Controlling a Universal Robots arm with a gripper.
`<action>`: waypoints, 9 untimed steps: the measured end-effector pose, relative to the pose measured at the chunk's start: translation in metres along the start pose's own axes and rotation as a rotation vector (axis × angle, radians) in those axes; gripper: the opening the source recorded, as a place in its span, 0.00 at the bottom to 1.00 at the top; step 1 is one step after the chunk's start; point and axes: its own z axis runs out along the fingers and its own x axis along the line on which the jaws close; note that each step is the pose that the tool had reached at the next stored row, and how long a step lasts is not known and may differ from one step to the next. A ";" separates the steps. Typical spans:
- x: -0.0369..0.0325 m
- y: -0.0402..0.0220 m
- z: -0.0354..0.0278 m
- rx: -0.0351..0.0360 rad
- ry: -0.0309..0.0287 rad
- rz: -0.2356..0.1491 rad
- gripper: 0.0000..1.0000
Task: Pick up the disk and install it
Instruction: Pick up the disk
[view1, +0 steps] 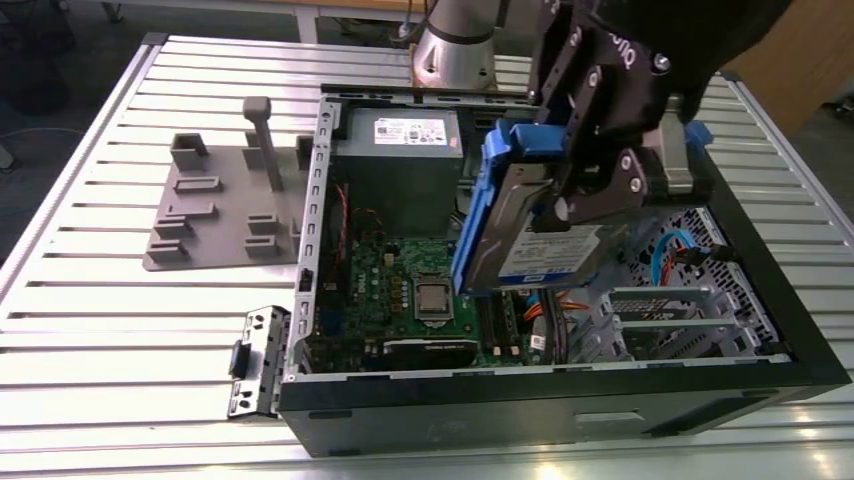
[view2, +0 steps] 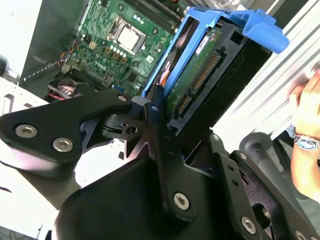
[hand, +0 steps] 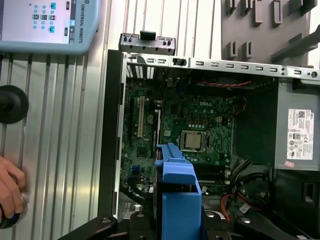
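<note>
In the exterior view the gripper (view1: 601, 190) pinches the disk (view1: 534, 255) by its blue carrier and holds it in the air, tilted with one long edge down. It hangs above the open computer case (view1: 561, 400), toward the exterior view's right, with the motherboard (view1: 414, 285) just beside and below it and loose cables (view1: 678, 248) underneath. In the second wrist view the black fingers (view2: 156, 125) are pressed against the carrier's sides and the disk's (view2: 200, 75) connector end faces the camera (a person's hand (view2: 306, 112) sits off at the edge, clear of the work). In the first wrist view the carrier's blue end (hand: 177, 192) hovers over the board, well apart from the grey metal box (hand: 297, 130). The step in hand looks like carrying the disk over the case. Doing it well likely means a firm, even squeeze so the tilted drive cannot slip, slow travel, and a path that clears the cables and the case wall.
</note>
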 end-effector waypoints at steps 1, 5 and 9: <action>0.0002 -0.0033 -0.0001 -0.0003 0.0000 0.000 0.36; 0.0012 -0.0170 -0.0004 -0.0015 -0.0001 0.000 0.36; 0.0020 -0.0304 -0.0007 -0.0026 -0.0001 0.000 0.36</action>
